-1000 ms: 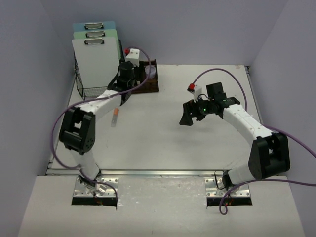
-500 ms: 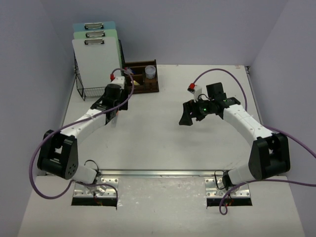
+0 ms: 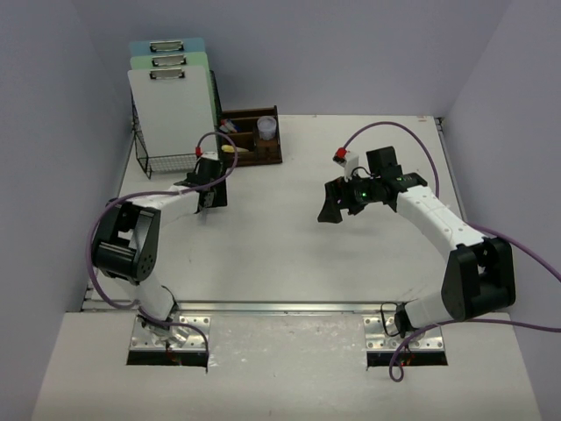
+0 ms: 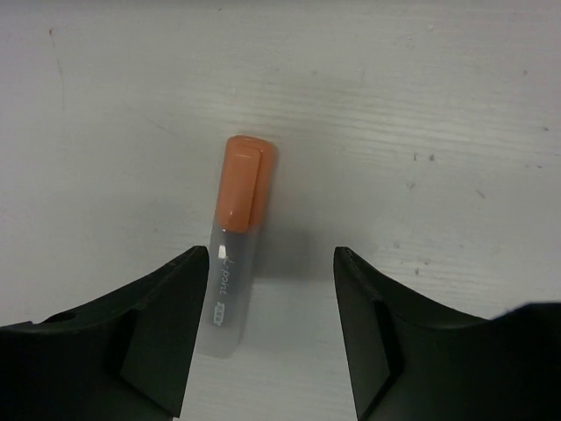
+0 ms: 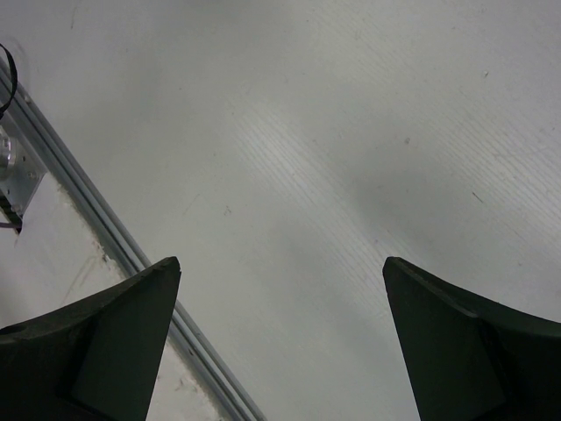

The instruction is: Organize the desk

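Observation:
The white desk (image 3: 289,246) carries a marker with an orange cap and clear barrel (image 4: 238,230), lying flat. In the left wrist view it lies between my open left gripper's (image 4: 270,256) fingers, close to the left finger (image 4: 149,333), not touched. In the top view my left gripper (image 3: 209,198) is low over the desk, in front of the wire rack, and hides the marker. My right gripper (image 3: 332,209) is open and empty above the desk's right middle. In the right wrist view the right gripper (image 5: 280,263) shows only bare desk between its fingers.
A dark-brown wooden organiser tray (image 3: 252,147) with small items and a cup stands at the back. A black wire-mesh rack (image 3: 166,160) holding three clipboards (image 3: 172,105) stands at the back left. A metal rail (image 5: 83,203) runs along the near edge. Lavender walls enclose the desk.
My left gripper has drawn back from the organiser tray toward the near left and come down around the marker. The right arm has not moved.

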### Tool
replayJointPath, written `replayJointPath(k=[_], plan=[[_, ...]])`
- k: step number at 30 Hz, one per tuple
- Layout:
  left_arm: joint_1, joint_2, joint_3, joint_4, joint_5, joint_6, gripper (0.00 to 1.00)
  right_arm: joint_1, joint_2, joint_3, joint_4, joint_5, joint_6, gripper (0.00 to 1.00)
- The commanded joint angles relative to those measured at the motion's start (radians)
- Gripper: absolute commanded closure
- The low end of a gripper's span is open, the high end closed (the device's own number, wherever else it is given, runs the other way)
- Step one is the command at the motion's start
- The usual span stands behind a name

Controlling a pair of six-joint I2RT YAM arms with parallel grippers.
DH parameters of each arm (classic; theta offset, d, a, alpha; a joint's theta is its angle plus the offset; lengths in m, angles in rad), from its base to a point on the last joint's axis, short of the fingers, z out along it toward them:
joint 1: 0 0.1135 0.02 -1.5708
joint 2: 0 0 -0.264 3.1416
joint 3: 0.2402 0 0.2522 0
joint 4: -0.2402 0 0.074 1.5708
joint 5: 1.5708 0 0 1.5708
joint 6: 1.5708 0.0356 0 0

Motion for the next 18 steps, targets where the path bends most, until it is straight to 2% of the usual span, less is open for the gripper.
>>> replayJointPath(k=[1, 11, 18], plan=[[0.055, 0.061, 0.066, 0.037, -0.01, -0.031, 0.43, -0.006, -0.036, -0.005, 0.015, 0.006, -0.004, 0.01], [0.072, 0.138, 0.094, 0.09, 0.042, 0.016, 0.43, -0.006, -0.03, -0.003, 0.014, 0.004, -0.002, 0.01], [0.075, 0.166, 0.104, 0.049, 0.181, 0.019, 0.5, -0.006, -0.029, 0.004, 0.004, 0.006, -0.009, 0.01]])
